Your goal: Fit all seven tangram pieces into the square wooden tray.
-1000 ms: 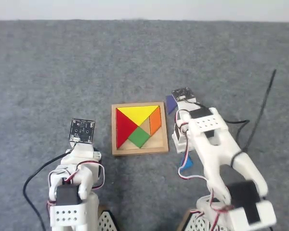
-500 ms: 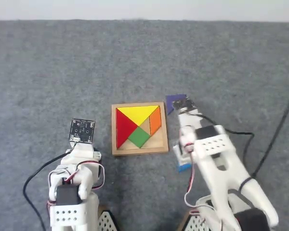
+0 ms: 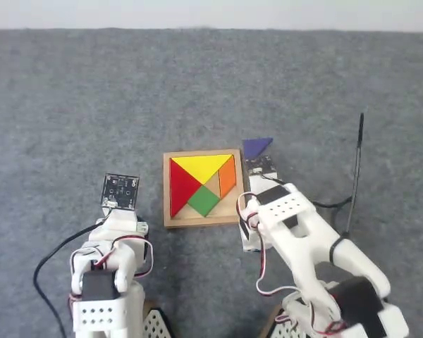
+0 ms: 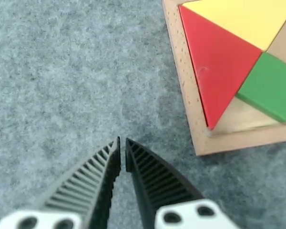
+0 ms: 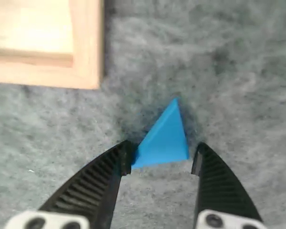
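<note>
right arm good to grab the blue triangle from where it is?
Probably yes. The right hand is open, fingers either side of the blue triangle, which lies on the carpet clear of the wooden tray; nothing in between.

The surface [image 3: 70, 91] is overlooked steeply from behind both arms by the high view. Close downward looks are taken by the wrist views past the left fingers [image 4: 93, 191] and right fingers [image 5: 97, 183]; the tray [image 3: 204, 222] beyond them is shared by all three.
</note>
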